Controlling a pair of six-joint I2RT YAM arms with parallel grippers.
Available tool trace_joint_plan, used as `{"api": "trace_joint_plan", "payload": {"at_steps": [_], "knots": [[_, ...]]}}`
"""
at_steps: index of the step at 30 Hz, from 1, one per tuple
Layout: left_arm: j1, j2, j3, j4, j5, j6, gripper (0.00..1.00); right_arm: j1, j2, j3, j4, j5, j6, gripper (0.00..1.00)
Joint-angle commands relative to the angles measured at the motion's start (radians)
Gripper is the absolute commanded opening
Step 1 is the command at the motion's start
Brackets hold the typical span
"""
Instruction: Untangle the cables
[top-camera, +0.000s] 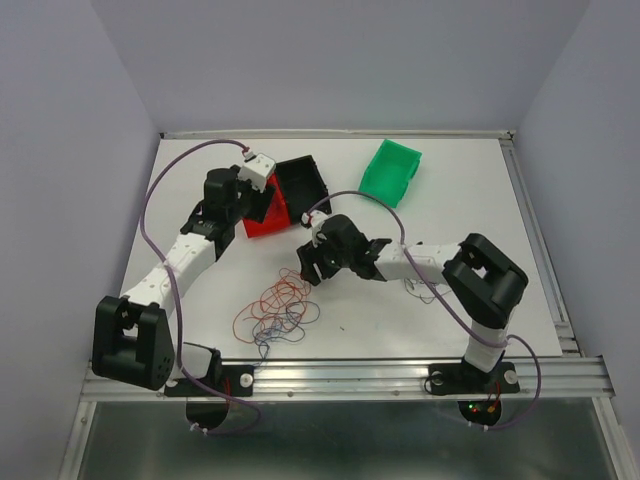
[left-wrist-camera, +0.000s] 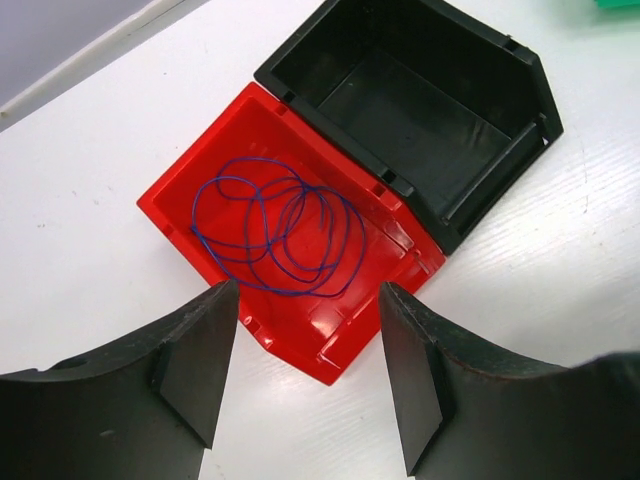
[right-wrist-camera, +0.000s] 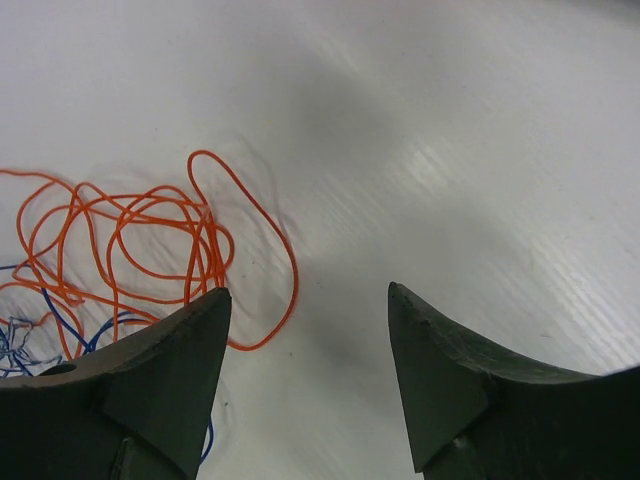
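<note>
Sorting the wires by colour is how I am reading this job, and I am judging it part done. On the left, the left gripper (left-wrist-camera: 308, 335) is hovering with its fingers wide and holding nothing, above the red bin (left-wrist-camera: 240, 125), where a blue wire (left-wrist-camera: 278, 238) is lying in loose coils by itself. The black bin (left-wrist-camera: 400, 110), touching the red one, is showing no wire. Toward the middle, the tangle (top-camera: 282, 308) is lying on the table (top-camera: 420, 320) near the front edge, its orange and blue strands crossing one another. Over its fringe the right gripper (right-wrist-camera: 308, 300) is hanging, fingers also wide and empty, with an orange wire (right-wrist-camera: 130, 235) looping just beside one finger. Farther right and back, the green bin (top-camera: 391, 170) is sitting; I cannot tell what it holds. I am taking the step in hand as picking the next strand. That is calling for lowering the right gripper onto one orange loop clear of the blue, closing, then lifting slowly so it slides free rather than dragging the bunch.
</note>
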Motion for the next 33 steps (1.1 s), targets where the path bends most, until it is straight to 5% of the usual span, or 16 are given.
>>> {"api": "trace_joint_plan", "payload": {"at_steps": [1, 8, 18, 22, 33], "knots": [[-0.002, -0.06, -0.028, 0.069, 0.03, 0.024, 0.69, 0.023, 0.021, 0.071, 0.017, -0.093, -0.034, 0.7], [-0.004, -0.04, -0.024, 0.069, 0.03, 0.026, 0.68, 0.04, 0.036, 0.079, 0.013, -0.113, -0.043, 0.61], [-0.004, -0.037, -0.027, 0.079, 0.014, 0.027, 0.68, 0.043, -0.131, -0.017, 0.014, 0.1, 0.032, 0.66], [-0.004, -0.033, -0.025, 0.082, 0.007, 0.03, 0.68, 0.049, -0.179, -0.044, 0.017, 0.065, 0.023, 0.66], [-0.005, -0.027, -0.024, 0.082, 0.0, 0.033, 0.68, 0.078, -0.033, 0.048, 0.01, -0.004, -0.014, 0.61]]}}
